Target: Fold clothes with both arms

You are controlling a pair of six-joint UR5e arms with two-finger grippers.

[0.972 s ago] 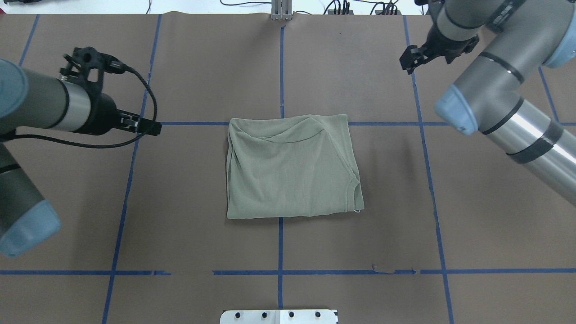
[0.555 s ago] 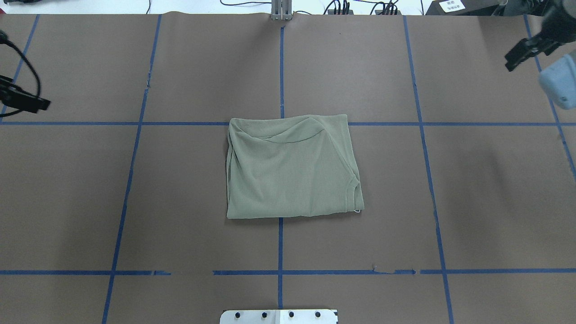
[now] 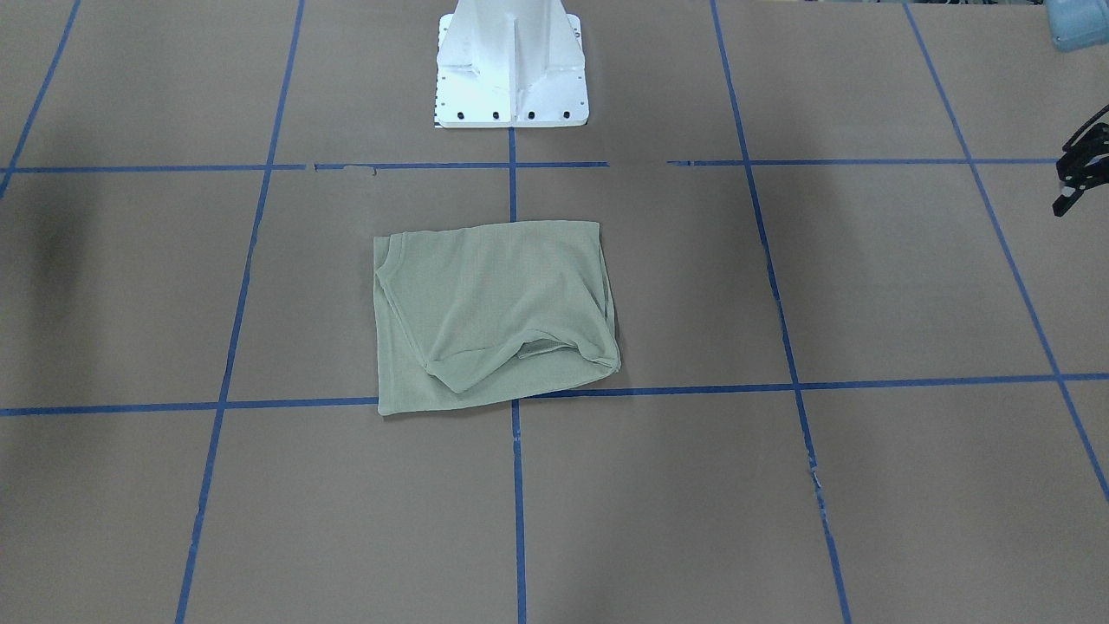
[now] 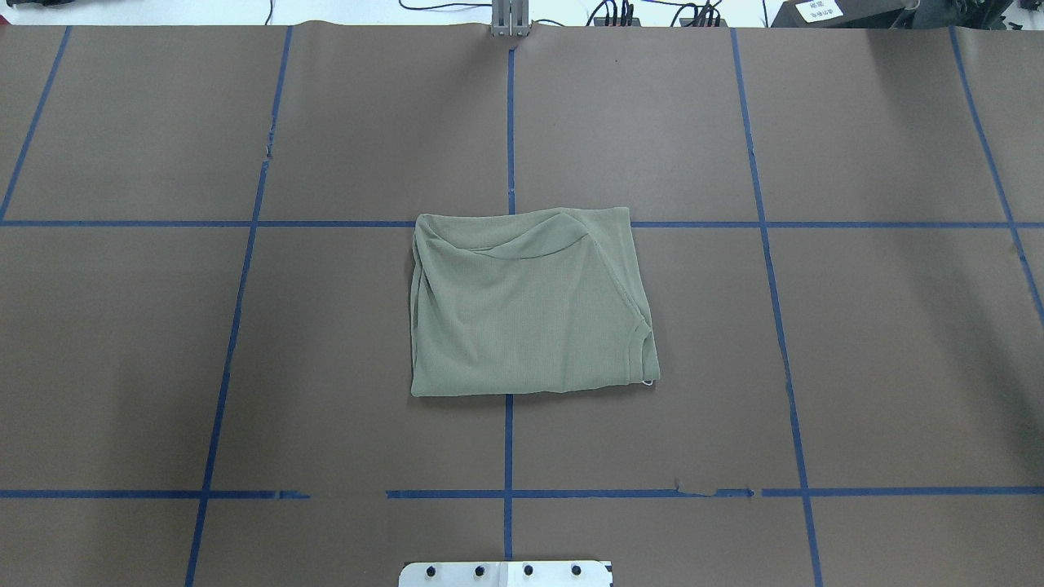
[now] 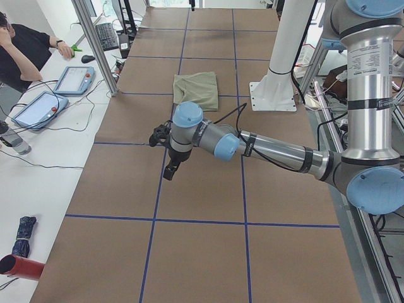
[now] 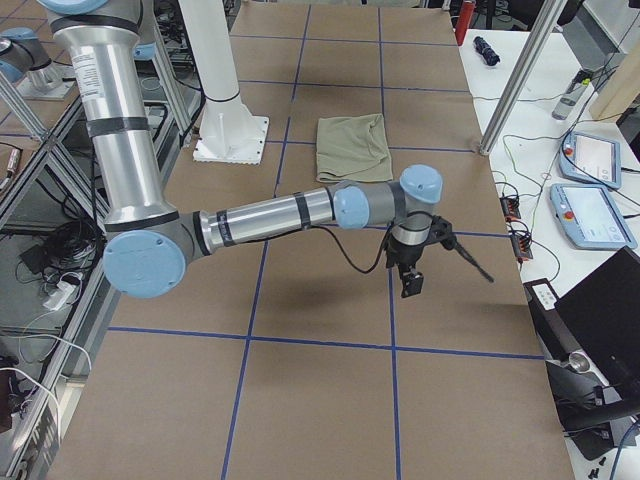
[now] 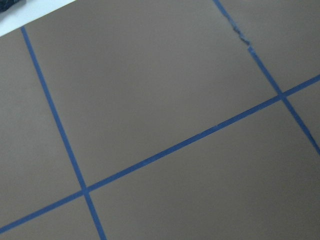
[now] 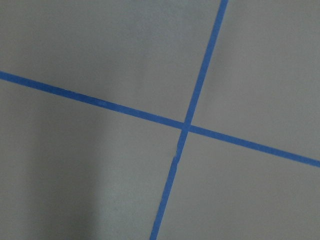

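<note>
Table (image 4: 163, 326): shirt (image 4: 526, 310) unmoved; left arm (image 5: 278, 151), right arm (image 6: 260, 215) withdrawn outward.

The shirt (image 4: 526, 302) is fine-ribbed knit cloth, matt, softly creased at its folds. The counter (image 4: 897, 342) carries a brown paper-like covering, matt and smooth, faintly wrinkled. The tape lines (image 4: 508, 456) on it are blue, thin and torn in places. The left arm (image 5: 278, 150) and right arm (image 6: 260, 215) have brushed metal tubes with a satin sheen; the joint caps (image 5: 188, 115) are smooth light-blue plastic. The left tool (image 5: 170, 173) and right tool (image 6: 410, 284) look black and matt. The pedestal (image 3: 511, 65) is white and glossy.
</note>
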